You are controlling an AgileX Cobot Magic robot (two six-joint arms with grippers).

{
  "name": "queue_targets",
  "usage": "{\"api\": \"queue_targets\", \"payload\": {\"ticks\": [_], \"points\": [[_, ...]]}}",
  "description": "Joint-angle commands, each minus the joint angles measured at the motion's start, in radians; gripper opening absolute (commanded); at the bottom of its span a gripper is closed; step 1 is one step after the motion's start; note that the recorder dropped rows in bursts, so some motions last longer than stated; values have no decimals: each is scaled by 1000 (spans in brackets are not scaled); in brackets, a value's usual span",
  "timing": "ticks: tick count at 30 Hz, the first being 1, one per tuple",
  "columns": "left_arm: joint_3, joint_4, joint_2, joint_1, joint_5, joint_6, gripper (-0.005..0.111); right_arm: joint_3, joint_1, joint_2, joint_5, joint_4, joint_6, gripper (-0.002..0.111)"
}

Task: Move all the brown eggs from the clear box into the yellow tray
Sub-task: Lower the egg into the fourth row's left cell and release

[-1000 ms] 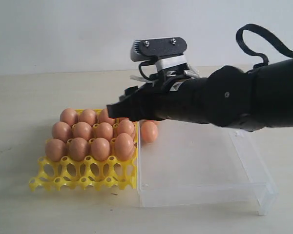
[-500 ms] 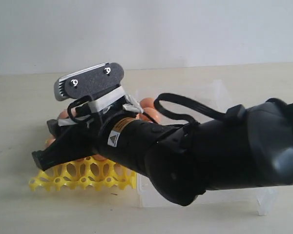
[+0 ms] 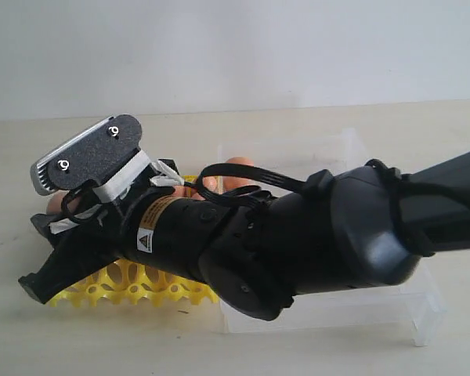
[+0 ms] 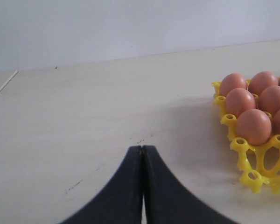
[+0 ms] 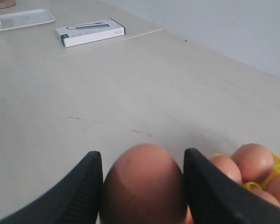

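Observation:
My right gripper (image 5: 143,156) is shut on a brown egg (image 5: 142,184), which fills the gap between both black fingers. In the exterior view that gripper (image 3: 36,257) hangs over the front left corner of the yellow tray (image 3: 145,287), and its arm hides most of the tray's eggs. More brown eggs (image 4: 253,126) sit in the tray's (image 4: 253,161) cups. Several eggs show behind the arm, in and near the clear box (image 3: 423,313); the box's inside is mostly hidden. My left gripper (image 4: 142,149) is shut and empty, well above bare table beside the tray.
The light wooden table (image 3: 31,157) spreads around the tray and box. Far off in the right wrist view lie a flat white carton (image 5: 90,31) and a white shallow tray (image 5: 21,19).
The right arm has swung from above the clear box leftward across the yellow tray, toward its front left corner, covering most of the eggs there.

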Motion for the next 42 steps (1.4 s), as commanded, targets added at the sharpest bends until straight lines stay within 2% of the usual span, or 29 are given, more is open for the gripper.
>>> {"api": "queue_targets", "payload": {"ticks": [1,8,25,42], "points": [[-4,-3,-6,1,-10,-4,0,-30,1,27,5,-6,91,0],[-4,-3,-6,1,-10,-4,0,-94,1,44,130,-6,115,0],[-4,-3,-6,1,-10,-4,0,-159,-1,151,151,-6,244,0],[-4,-3,-6,1,-10,-4,0,-238,-5,220,182,-10,275,0]]}}
